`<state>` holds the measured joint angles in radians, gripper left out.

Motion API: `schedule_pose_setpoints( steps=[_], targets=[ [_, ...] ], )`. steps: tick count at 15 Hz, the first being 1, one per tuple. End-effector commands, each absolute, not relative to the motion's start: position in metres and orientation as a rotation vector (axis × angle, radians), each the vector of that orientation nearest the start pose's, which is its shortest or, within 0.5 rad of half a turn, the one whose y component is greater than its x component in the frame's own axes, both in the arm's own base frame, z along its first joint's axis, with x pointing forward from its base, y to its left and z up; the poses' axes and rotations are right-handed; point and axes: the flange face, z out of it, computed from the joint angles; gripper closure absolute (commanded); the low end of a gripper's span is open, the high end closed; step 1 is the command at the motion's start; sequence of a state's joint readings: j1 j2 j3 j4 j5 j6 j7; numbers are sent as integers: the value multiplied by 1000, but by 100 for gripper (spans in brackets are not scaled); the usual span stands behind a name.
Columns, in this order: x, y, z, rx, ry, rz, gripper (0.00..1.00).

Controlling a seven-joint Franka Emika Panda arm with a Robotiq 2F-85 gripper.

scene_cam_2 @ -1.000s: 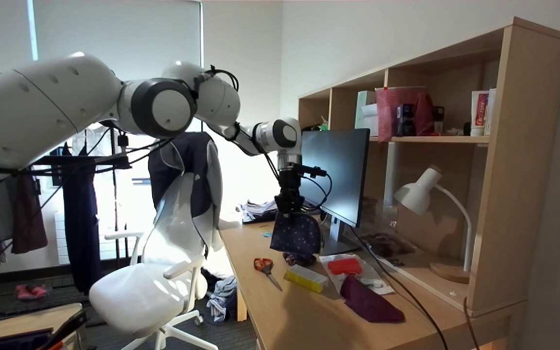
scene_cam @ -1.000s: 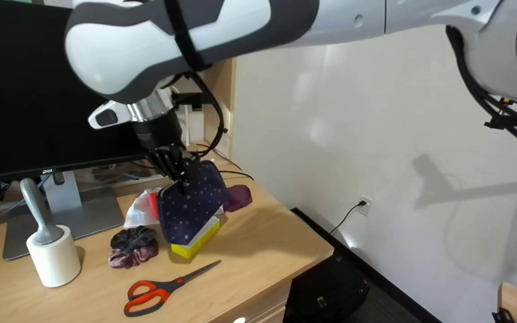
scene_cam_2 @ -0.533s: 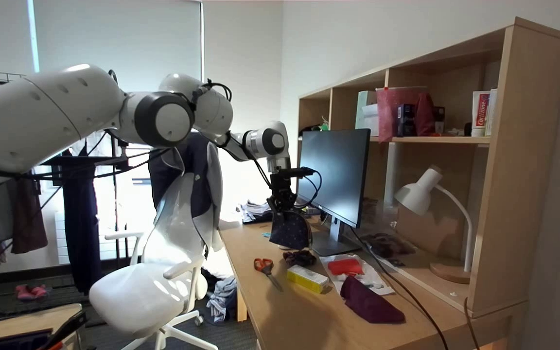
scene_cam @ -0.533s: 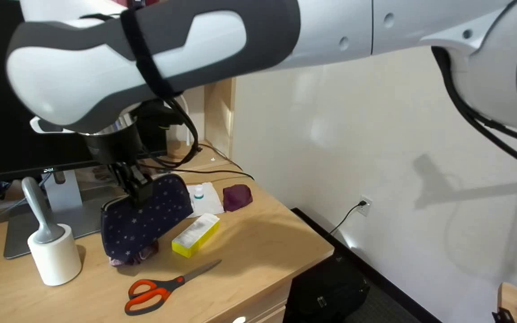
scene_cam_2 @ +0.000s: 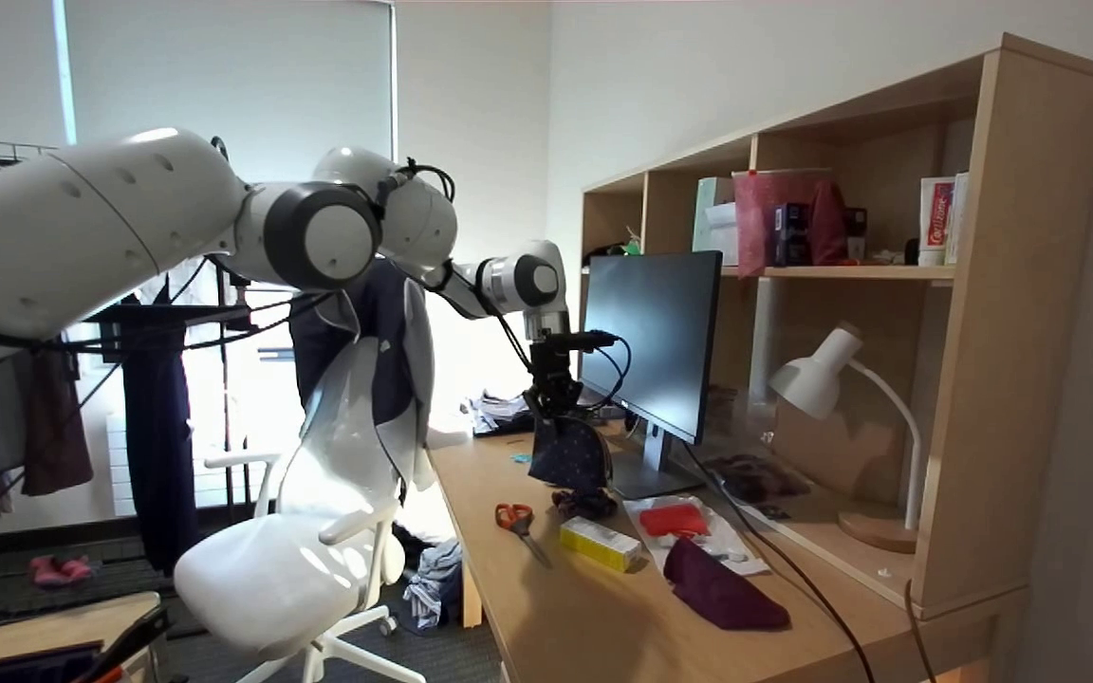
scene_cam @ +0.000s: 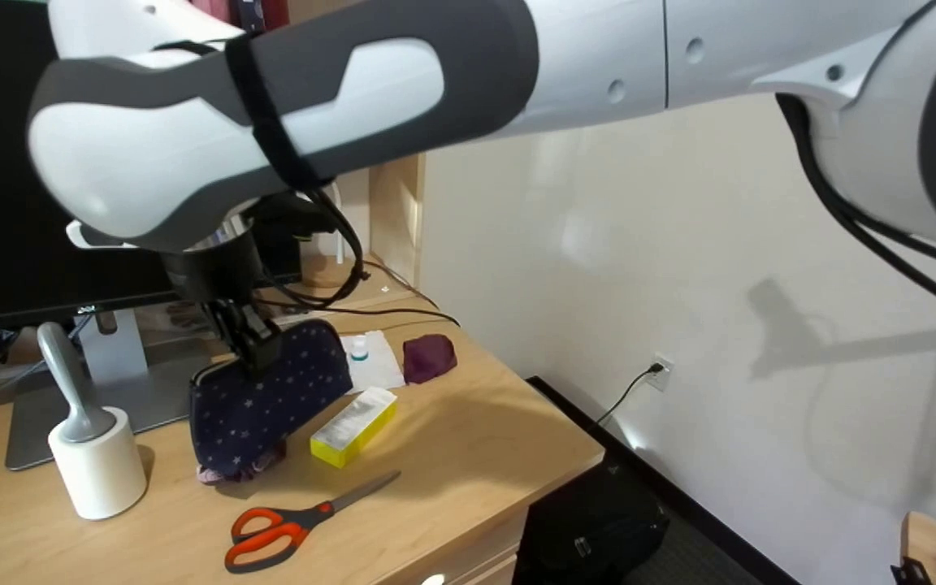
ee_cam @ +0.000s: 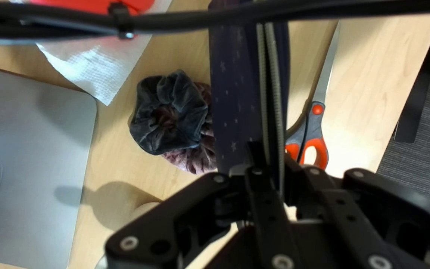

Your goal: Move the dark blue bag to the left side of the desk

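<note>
The dark blue bag, with small white stars and a zipper, shows in both exterior views (scene_cam: pixel 273 406) (scene_cam_2: pixel 570 457). My gripper (scene_cam: pixel 263 357) is shut on its zipped top edge, and the bag hangs tilted above the desk (scene_cam: pixel 468 455). In the wrist view the bag (ee_cam: pixel 233 93) runs up from between the fingers (ee_cam: pixel 273 157), zipper facing the camera. Its lower edge overlaps the dark and mauve scrunchies (scene_cam_2: pixel 584 503); I cannot tell whether it touches them. In an exterior view the bag hides most of the scrunchies.
A white roller with grey handle (scene_cam: pixel 98 459) stands left of the bag. Orange-handled scissors (scene_cam: pixel 305 520) and a yellow box (scene_cam: pixel 354 426) lie nearby. The monitor (scene_cam_2: pixel 651 332) stands close behind the gripper. A purple pouch (scene_cam_2: pixel 722 588) and a red item (scene_cam_2: pixel 673 520) on white paper lie farther along.
The held bag has moved away from over the yellow box to above the scrunchies, uncovering the box and white paper. In the last half second it shifted only slightly back.
</note>
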<state>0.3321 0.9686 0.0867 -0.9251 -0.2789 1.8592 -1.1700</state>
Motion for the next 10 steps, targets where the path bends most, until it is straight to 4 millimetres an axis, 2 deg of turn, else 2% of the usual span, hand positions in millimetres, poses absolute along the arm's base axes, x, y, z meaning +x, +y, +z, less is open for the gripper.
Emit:
schedule_pose_setpoints(
  steps=[1, 4, 10],
  targets=[
    [735, 295, 275, 2046, 2141, -120, 91],
    [731, 318, 259, 1968, 2186, -108, 91],
    [719, 363, 248, 1828, 2241, -120, 91]
  ],
)
